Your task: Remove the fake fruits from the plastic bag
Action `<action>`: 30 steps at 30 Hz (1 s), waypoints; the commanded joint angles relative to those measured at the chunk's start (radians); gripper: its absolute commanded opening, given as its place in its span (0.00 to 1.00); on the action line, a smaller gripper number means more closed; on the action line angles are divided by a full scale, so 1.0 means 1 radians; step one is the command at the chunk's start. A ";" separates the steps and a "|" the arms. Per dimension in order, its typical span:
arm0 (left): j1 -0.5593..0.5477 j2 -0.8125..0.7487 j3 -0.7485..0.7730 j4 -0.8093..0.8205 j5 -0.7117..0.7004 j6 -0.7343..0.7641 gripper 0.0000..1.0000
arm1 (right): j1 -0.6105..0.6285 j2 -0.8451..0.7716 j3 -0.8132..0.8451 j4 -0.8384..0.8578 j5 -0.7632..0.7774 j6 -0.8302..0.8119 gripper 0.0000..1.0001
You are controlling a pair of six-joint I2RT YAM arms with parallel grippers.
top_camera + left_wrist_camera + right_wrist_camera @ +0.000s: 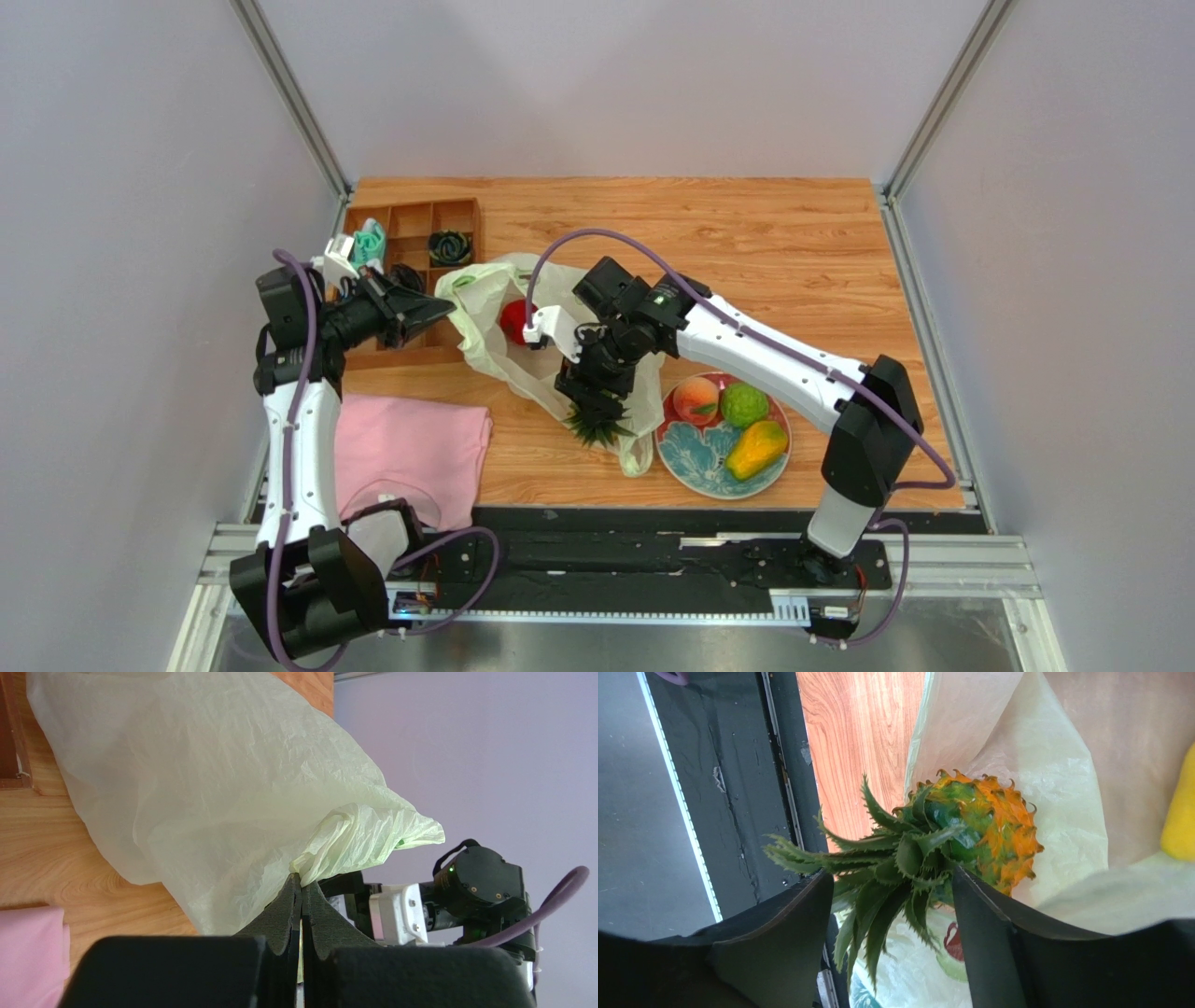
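Note:
The plastic bag (484,301) lies open at mid-table, pale yellow-green. My left gripper (446,311) is shut on its bunched edge and holds it up, as the left wrist view shows (302,878), with the bag (210,777) spread beyond. The glossy red fruit (514,319) sits inside the bag mouth. My right gripper (586,399) is closing round the green crown of the pineapple (596,417) above the bag's near edge; in the right wrist view (889,878) the pineapple (976,826) is between the fingers over the bag (1060,763). The peach (696,402), bumpy green ball (744,405) and mango (758,448) lie on the plate.
The flower-patterned plate (687,455) is at the front right, just right of the pineapple. A pink cloth (407,448) lies at the front left. A wooden compartment tray (421,224) stands at the back left, behind the left gripper. The table's near edge is close below the pineapple.

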 commanded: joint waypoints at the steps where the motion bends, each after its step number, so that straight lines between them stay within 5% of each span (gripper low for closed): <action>1: -0.005 -0.009 0.031 0.030 0.016 -0.008 0.00 | 0.016 0.027 0.033 0.068 -0.033 0.007 0.53; 3: -0.003 -0.012 0.024 0.030 0.016 -0.007 0.00 | 0.031 0.041 0.053 0.077 -0.025 0.011 0.24; 6: -0.005 -0.011 0.022 0.025 0.018 0.006 0.00 | 0.033 0.056 0.116 0.102 -0.054 0.049 0.07; 9: -0.005 -0.004 0.024 0.019 0.024 0.030 0.00 | 0.033 0.018 0.153 0.172 -0.146 0.096 0.00; 22: -0.003 0.000 0.037 0.001 0.030 0.076 0.00 | -0.001 -0.094 0.120 0.510 -0.346 0.356 0.00; 30: 0.006 0.003 0.044 -0.006 -0.010 0.087 0.00 | -0.046 -0.212 0.326 0.133 -0.409 0.221 0.00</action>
